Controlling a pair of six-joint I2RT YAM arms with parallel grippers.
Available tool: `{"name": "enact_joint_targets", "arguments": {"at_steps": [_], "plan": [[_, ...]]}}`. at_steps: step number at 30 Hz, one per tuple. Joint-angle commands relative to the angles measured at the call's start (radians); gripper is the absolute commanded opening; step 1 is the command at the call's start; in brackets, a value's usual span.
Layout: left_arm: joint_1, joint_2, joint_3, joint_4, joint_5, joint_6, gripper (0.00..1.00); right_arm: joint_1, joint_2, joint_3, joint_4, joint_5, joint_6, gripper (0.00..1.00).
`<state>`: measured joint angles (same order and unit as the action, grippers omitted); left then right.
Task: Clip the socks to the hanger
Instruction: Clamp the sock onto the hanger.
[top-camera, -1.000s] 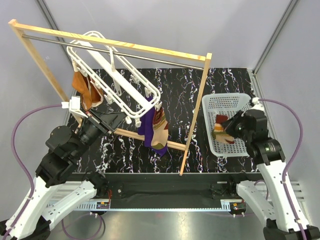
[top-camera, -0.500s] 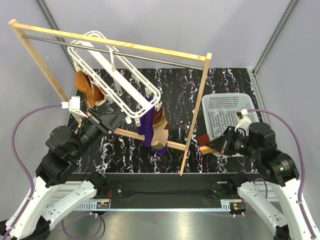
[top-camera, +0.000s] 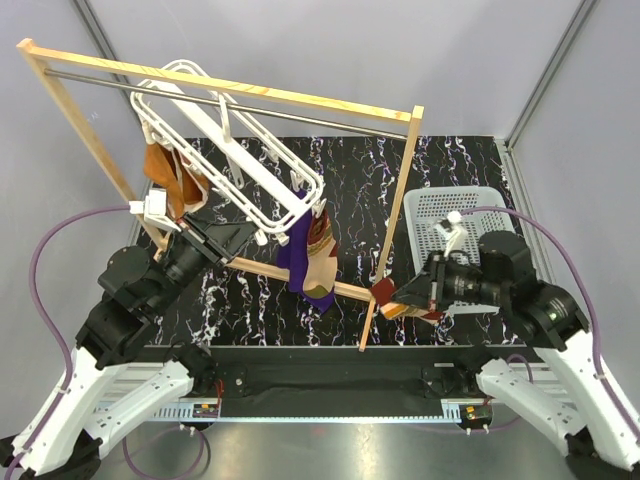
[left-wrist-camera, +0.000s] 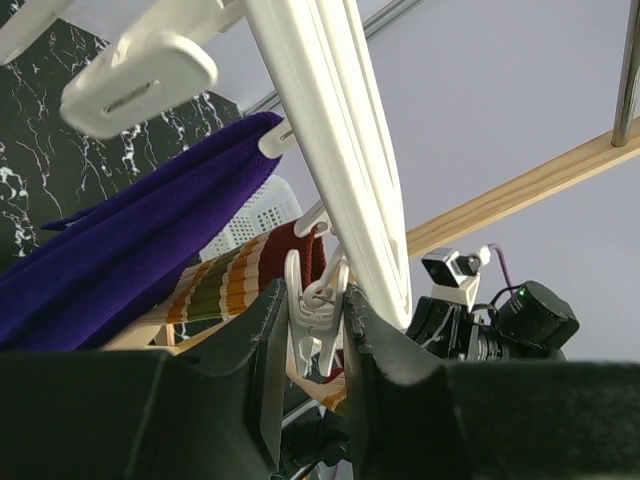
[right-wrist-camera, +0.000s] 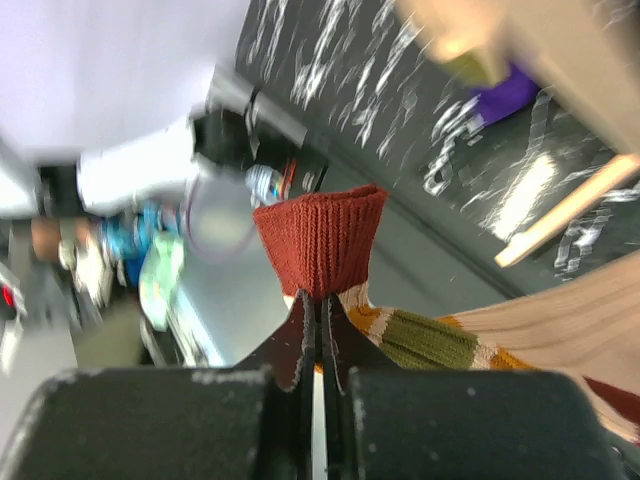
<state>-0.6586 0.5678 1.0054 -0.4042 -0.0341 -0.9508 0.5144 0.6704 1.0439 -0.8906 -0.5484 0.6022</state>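
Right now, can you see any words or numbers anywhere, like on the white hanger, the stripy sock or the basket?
None: no words or numbers can be read in any view.
The hanger, the striped sock in the right claw and the white basket show no writing.
Small coloured bits on the front rail by the arm bases might be labels, but they are too small to read.

White hanger (top-camera: 240, 150) hangs tilted; one striped sock (top-camera: 320, 245) dangles from its lower corner, the other sock (right-wrist-camera: 320, 235) is held aloft by its maroon cuff.
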Motion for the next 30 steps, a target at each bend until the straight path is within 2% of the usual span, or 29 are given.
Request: {"name": "enact_joint_targets", "arguments": {"at_steps": [1, 2, 3, 4, 5, 6, 9, 13, 18, 23, 30], "plan": [[-0.003, 0.017, -0.007, -0.015, 0.014, -0.006, 0.0, 0.184, 0.064, 0.059, 0.094, 0.12, 0.004, 0.0], [-0.003, 0.018, -0.007, -0.016, 0.013, -0.008, 0.0, 0.273, 0.083, 0.065, 0.113, 0.245, 0.014, 0.0], [-0.003, 0.02, -0.007, -0.018, 0.011, -0.008, 0.0, 0.443, 0.127, 0.085, 0.136, 0.325, 0.036, 0.0], [-0.001, 0.02, -0.007, -0.021, 0.008, -0.009, 0.0, 0.548, 0.156, 0.102, 0.14, 0.414, 0.042, 0.0], [-0.003, 0.02, -0.005, -0.022, 0.008, -0.008, 0.0, 0.631, 0.185, 0.12, 0.143, 0.577, 0.047, 0.0], [-0.003, 0.02, -0.005, -0.024, 0.007, -0.009, 0.0, 0.767, 0.249, 0.164, 0.15, 0.643, 0.048, 0.0], [-0.003, 0.015, -0.001, -0.027, 0.013, -0.012, 0.0, 0.861, 0.366, 0.238, 0.185, 0.778, 0.048, 0.0], [-0.003, 0.006, -0.002, -0.019, 0.028, -0.029, 0.0, 0.872, 0.445, 0.284, 0.263, 0.831, 0.045, 0.0], [-0.001, -0.016, -0.027, 0.007, 0.082, -0.065, 0.0, 0.878, 0.52, 0.309, 0.444, 0.844, -0.021, 0.0], [-0.001, -0.031, -0.036, 0.008, 0.092, -0.075, 0.0, 0.877, 0.616, 0.389, 0.519, 0.848, -0.08, 0.0], [-0.001, -0.043, -0.027, 0.008, 0.102, -0.074, 0.0, 0.878, 0.669, 0.462, 0.575, 0.858, -0.113, 0.0]]}}
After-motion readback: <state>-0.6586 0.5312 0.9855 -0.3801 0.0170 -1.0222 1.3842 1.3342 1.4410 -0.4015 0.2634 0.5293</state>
